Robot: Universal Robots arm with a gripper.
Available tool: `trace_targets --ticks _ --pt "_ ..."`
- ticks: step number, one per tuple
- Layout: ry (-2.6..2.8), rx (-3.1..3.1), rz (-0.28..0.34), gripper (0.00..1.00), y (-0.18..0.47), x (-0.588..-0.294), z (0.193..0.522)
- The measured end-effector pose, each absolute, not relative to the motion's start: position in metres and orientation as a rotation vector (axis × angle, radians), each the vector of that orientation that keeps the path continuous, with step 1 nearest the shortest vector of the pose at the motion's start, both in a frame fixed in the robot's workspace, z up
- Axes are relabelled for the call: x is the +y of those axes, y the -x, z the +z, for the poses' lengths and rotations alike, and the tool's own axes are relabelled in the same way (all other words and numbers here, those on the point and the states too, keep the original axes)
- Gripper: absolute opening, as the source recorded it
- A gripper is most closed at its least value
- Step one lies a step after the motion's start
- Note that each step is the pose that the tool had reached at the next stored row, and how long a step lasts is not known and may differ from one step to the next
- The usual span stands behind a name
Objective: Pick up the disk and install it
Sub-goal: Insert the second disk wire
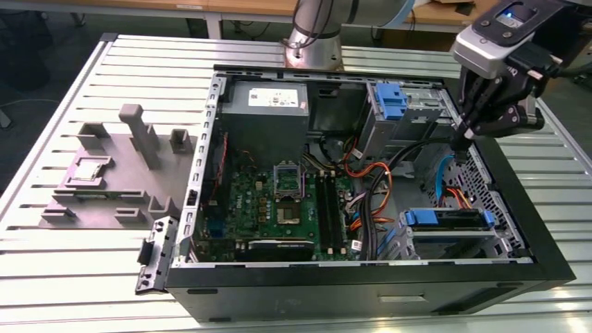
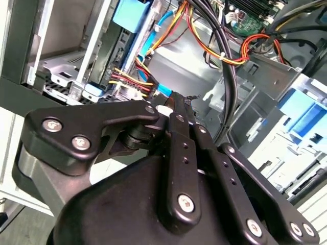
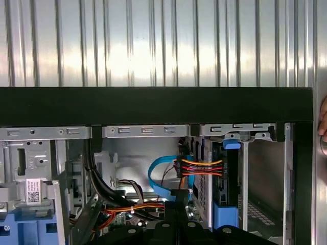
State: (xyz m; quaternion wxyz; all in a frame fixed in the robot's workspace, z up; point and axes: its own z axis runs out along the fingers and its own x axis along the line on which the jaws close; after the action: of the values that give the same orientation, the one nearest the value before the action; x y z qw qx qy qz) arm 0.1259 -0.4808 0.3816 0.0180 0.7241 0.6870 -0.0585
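The disk [image 1: 448,219], a dark drive in a blue bracket, sits in the drive bay at the near corner of the open computer case [image 1: 518,208], on the exterior view's right. In the first wrist view the disk [image 3: 225,178] stands on edge in that bay, beside a plug with red, yellow and black wires [image 3: 199,166]. My gripper [image 1: 459,137] hangs above the case's right side, farther back than the disk and apart from it. Its black fingers [image 2: 176,109] are shut together with nothing between them, and the gripper [image 3: 176,196] points down at the cables.
A blue latch sits on top of the far metal drive cage, across a gap from the grey power supply [image 1: 268,104]. Orange, black and blue cables [image 1: 375,187] cross the case floor beside the motherboard [image 1: 277,201]. A grey fixture [image 1: 111,173] lies on the slatted table [image 1: 55,263].
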Motion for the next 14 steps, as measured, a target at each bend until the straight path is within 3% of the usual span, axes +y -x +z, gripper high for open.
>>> trace_targets --ticks 8,11,14 --pt "-2.219 2.098 -0.241 0.11 -0.129 -0.4728 0.3793" --pt "-2.217 2.096 -0.245 0.24 -0.1293 -0.4717 0.3775" --pt "-2.209 2.087 -0.259 0.24 -0.1293 -0.471 0.3748"
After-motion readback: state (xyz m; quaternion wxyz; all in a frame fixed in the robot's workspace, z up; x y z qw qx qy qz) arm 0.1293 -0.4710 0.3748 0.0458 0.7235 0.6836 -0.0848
